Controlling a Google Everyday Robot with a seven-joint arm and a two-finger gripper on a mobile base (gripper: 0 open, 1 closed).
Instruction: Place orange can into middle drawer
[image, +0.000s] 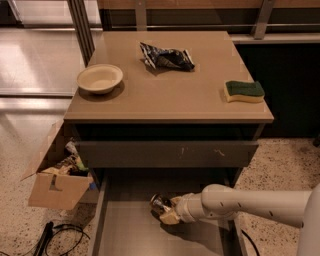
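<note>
The orange can (160, 203) is a small shiny can held low inside the open middle drawer (125, 230), a grey box pulled out below the cabinet. My gripper (166, 210) reaches in from the right on a white arm and is shut on the can, just above the drawer floor near its back. The can's lower side is hidden by the fingers.
Above the open drawer is a closed drawer front with white scuffs (165, 152). On the cabinet top lie a cream bowl (99, 78), a dark foil snack bag (166, 57) and a green-yellow sponge (244, 91). A cardboard box (57, 182) and cables (55, 235) sit on the floor to the left.
</note>
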